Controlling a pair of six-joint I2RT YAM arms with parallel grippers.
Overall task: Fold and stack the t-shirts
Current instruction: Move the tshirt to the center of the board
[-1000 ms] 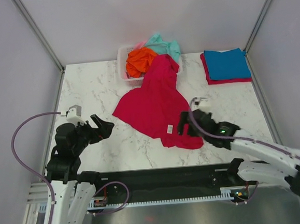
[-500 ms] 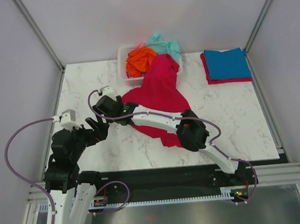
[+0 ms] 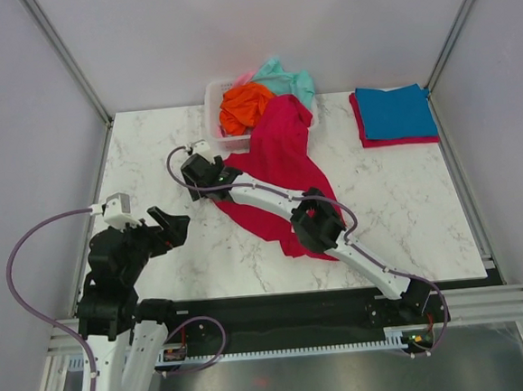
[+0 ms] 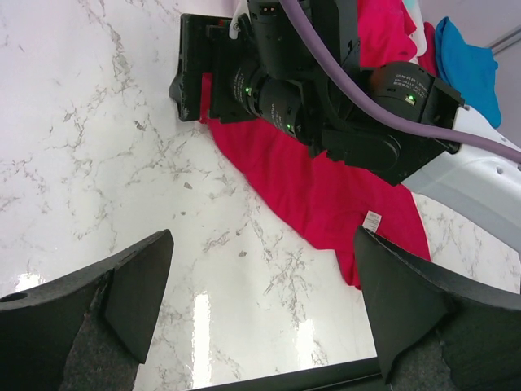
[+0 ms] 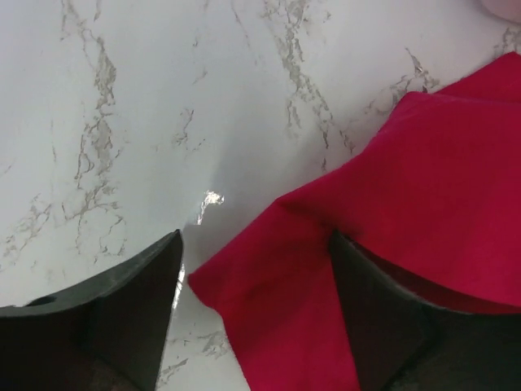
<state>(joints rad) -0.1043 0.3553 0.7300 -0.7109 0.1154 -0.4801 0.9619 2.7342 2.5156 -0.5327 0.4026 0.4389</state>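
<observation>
A crimson red t-shirt [image 3: 282, 171] lies spread and crumpled on the marble table [image 3: 149, 150], its top draped over the basket's edge. My right arm reaches across it, and my right gripper [image 3: 204, 182] is open at the shirt's left corner. In the right wrist view the open gripper [image 5: 256, 305] straddles that corner of the crimson shirt [image 5: 326, 293] without closing on it. My left gripper [image 3: 169, 224] is open and empty over bare marble, left of the shirt; it also shows in the left wrist view [image 4: 260, 318]. The shirt's white tag [image 4: 373, 221] shows.
A white slatted basket [image 3: 212, 98] at the back holds an orange shirt [image 3: 241, 106], a mint-teal shirt [image 3: 285, 78] and a bit of pink. A folded blue shirt [image 3: 395, 111] lies on a folded red one [image 3: 366, 140] at the back right. Grey walls enclose the table.
My right arm has swung from the shirt's lower right edge across to its left corner. My left gripper has drawn back a little toward its base.
</observation>
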